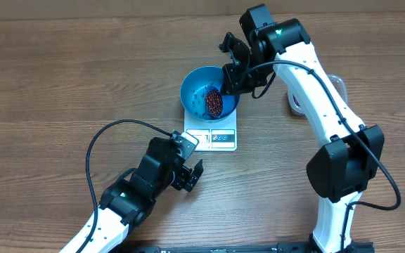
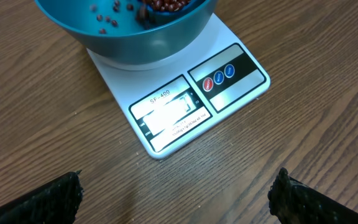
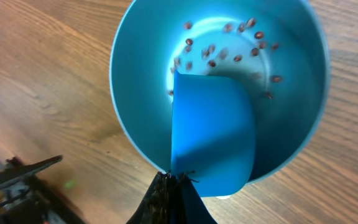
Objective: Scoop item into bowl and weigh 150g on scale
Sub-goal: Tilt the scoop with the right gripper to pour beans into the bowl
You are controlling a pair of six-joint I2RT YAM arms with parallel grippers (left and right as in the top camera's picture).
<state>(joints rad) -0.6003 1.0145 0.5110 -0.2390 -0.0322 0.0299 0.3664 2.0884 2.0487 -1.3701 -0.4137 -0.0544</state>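
Note:
The blue bowl (image 1: 192, 84) stands on the white scale (image 1: 220, 138). My right gripper (image 1: 230, 74) is shut on the handle of a small blue scoop (image 3: 213, 134) that reaches down into the bowl (image 3: 129, 93). An oval heap of dark red beans (image 1: 214, 102) sits at the scoop inside the bowl, and loose beans (image 3: 229, 53) lie scattered on the bowl's floor. My left gripper (image 1: 189, 176) rests low over the table just in front of the scale (image 2: 229, 93), open with nothing between its fingers (image 2: 58, 199). The bowl (image 2: 135, 43) fills the top of the left wrist view.
A clear plastic tub (image 1: 337, 84) shows partly behind the right arm at the back right. The scale's display (image 2: 166, 113) glares white and its figures cannot be read. A black cable (image 1: 100, 140) loops left of the left arm.

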